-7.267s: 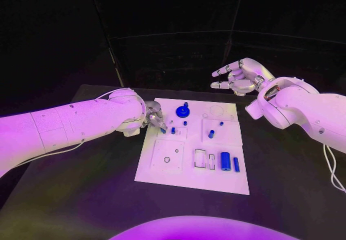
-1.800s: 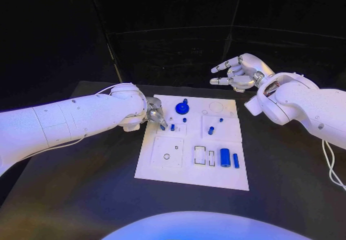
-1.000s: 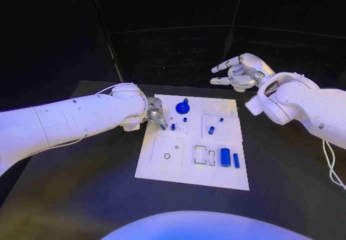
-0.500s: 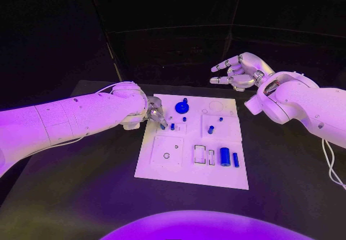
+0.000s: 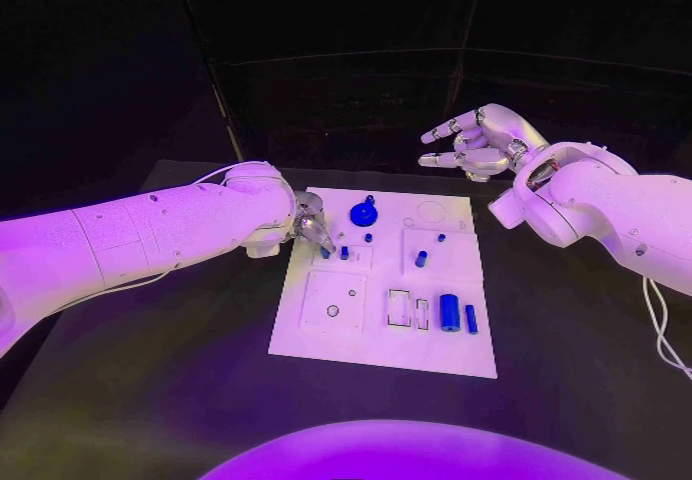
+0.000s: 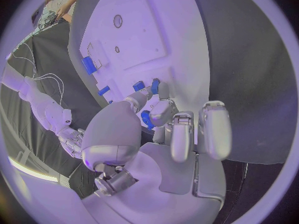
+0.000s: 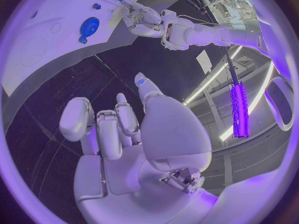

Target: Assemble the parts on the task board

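1. The fingers (image 6: 144, 100) of our left hand (image 5: 307, 228) are pinched together on a small blue part (image 6: 146, 119) at the left edge of the task board (image 5: 364, 345), towards its far end; in the left wrist view the piece sits between the fingertips, just above the white plate.
2. Our right hand (image 5: 479, 143) hangs in the air beyond the far right corner of the board, its fingers (image 5: 440, 133) apart and lightly curled, with nothing in them.
3. The task board is a long white plate lying on the black table (image 5: 159, 360), divided into raised square panels with small holes and rectangular slots.
4. At its far end we see a round blue disc with a knob (image 5: 364, 213), and just nearer a small blue peg (image 5: 368, 238).
5. To the right of the middle a short blue pin (image 5: 420, 259) stands in a panel, with a tiny blue stud (image 5: 440, 238) beyond it.
6. Near the right edge a thick blue cylinder (image 5: 449, 312) lies beside a thin blue bar (image 5: 470, 319), both lengthwise, next to two open slots (image 5: 405, 308).
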Available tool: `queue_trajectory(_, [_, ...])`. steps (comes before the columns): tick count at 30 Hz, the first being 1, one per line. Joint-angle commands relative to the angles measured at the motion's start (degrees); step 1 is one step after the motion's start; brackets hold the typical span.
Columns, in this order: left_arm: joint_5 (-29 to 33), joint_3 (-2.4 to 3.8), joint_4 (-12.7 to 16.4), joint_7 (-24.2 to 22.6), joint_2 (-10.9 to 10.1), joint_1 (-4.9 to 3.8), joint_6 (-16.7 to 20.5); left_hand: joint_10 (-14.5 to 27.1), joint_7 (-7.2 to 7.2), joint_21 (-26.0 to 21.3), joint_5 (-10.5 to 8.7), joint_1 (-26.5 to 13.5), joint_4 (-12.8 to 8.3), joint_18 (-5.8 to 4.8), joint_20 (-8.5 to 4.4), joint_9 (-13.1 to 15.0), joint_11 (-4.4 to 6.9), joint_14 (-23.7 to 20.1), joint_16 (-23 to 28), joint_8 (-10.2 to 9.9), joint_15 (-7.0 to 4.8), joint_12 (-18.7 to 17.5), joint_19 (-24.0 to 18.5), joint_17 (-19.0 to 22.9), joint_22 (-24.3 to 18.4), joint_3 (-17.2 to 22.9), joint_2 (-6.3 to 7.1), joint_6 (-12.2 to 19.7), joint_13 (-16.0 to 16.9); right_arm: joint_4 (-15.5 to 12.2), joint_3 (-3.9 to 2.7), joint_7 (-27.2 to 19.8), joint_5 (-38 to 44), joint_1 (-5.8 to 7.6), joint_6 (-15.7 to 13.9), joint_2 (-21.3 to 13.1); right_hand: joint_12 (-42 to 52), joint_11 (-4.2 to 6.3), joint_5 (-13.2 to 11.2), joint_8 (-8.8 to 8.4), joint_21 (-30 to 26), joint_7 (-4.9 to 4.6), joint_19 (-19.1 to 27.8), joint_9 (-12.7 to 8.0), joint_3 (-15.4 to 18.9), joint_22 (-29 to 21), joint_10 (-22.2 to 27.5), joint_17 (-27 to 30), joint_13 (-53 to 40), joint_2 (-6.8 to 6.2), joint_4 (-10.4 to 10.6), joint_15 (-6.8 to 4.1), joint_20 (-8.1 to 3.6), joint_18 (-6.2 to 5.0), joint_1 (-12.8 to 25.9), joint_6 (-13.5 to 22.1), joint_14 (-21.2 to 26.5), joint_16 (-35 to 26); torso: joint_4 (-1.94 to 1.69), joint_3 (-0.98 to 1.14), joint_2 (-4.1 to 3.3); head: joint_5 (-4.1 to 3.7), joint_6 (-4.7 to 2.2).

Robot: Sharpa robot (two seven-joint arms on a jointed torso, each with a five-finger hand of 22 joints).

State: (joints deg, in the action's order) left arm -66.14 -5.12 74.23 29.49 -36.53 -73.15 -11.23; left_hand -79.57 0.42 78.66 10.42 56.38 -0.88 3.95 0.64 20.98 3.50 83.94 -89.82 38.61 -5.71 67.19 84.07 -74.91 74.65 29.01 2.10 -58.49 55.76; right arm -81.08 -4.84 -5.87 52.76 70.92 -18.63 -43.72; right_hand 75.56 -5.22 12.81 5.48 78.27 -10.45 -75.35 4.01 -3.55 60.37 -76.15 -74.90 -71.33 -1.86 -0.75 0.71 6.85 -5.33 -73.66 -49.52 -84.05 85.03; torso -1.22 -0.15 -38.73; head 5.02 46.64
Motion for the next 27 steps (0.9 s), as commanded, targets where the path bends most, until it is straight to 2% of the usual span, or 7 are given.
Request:
queue_trajectory(1, [-0.5, -0.03, -0.3, 0.7, 0.0, -0.05, -1.1, 0.1, 0.18, 0.0, -0.37, -0.6, 0.0, -0.65, -0.40, -0.1, -0.25, 6.1, -0.2, -0.3, -0.40, 0.2, 1.6, -15.1, 0.0, -0.4, 0.19, -0.4, 0.1, -0.1, -0.04, -0.4, -0.1, 0.10, 0.2, 0.0, -0.1, -0.03, 0.3, 0.39, -0.4, 0.11, 0.3, 0.0, 0.2, -0.1, 0.4, -3.3, 0.1, 0.31, 0.2, 0.00, -0.03, -0.28, 0.2, 0.4, -3.4, -0.2, -0.04, -0.01, 0.01, -0.02, -0.01])
queue_trajectory(10, [-0.5, -0.03, -0.5, 0.7, 0.0, -0.06, -1.8, 0.1, 0.16, 0.1, -1.66, -1.2, 1.0, -0.69, -0.40, -0.3, -0.24, 6.1, -0.2, -0.5, -0.41, 0.1, 1.6, -15.1, 0.2, -2.8, 0.42, -0.6, 0.2, -0.1, -0.04, -0.5, -0.1, 0.10, 0.1, 0.0, -0.2, -0.03, 0.3, 0.40, -0.4, 0.11, 0.3, 0.0, 0.3, -0.1, 0.4, -3.3, 0.2, 0.30, 0.3, 0.00, -0.03, -0.28, 0.2, 0.5, -3.4, -0.2, -0.03, -0.01, 0.00, -0.03, 0.12])
queue_trajectory(14, [-0.5, -0.03, -0.6, 0.7, 0.1, -0.07, -1.9, 0.1, 0.17, 0.2, -4.87, -1.9, 2.1, -0.72, -0.39, -0.5, -0.23, 6.1, -0.2, -0.6, -0.40, 0.2, 1.7, -15.1, 0.4, -5.9, 0.75, -0.9, 0.4, -0.1, -0.04, -0.5, -0.1, 0.10, 0.1, 0.0, -0.1, -0.04, 0.2, 0.40, -0.5, 0.10, 0.4, 0.0, 0.4, -0.2, 0.4, -3.3, 0.1, 0.27, 0.3, 0.00, -0.03, -0.30, 0.3, 0.5, -3.4, -0.2, -0.04, 0.00, 0.00, -0.03, 0.17])
queue_trajectory(15, [-0.5, -0.03, -0.6, 0.7, 0.1, -0.07, -1.9, 0.1, 0.18, 0.2, -5.15, -2.1, 2.4, -0.72, -0.39, -0.5, -0.25, 6.1, -0.2, -0.6, -0.39, 0.2, 1.7, -15.1, 0.4, -6.5, 0.74, -0.9, 0.5, -0.1, -0.04, -0.5, -0.1, 0.10, 0.1, 0.0, -0.1, -0.04, 0.2, 0.40, -0.5, 0.10, 0.4, 0.0, 0.4, -0.2, 0.4, -3.3, 0.1, 0.27, 0.3, 0.00, -0.03, -0.30, 0.3, 0.5, -3.4, -0.2, -0.04, -0.02, -0.01, -0.04, 0.16])
queue_trajectory(27, [-0.5, -0.03, -0.7, 0.7, 0.0, -0.06, -1.3, 0.2, 0.24, 0.2, -5.85, -3.5, 5.5, -0.74, -0.38, -0.9, -0.32, 6.1, -0.2, -0.9, -0.36, 0.1, 1.7, -15.1, 0.6, -13.1, 0.43, -1.3, 0.6, -0.2, -0.04, -0.4, -0.1, 0.10, -0.2, -0.1, -0.2, -0.04, -0.2, 0.42, -0.5, 0.10, 0.4, 0.0, 0.6, -0.3, 0.4, -3.2, 0.2, 0.20, 0.5, 0.01, -0.03, -0.31, 0.4, 0.5, -3.4, -0.3, -0.03, -0.01, 0.03, -0.13, 0.12])
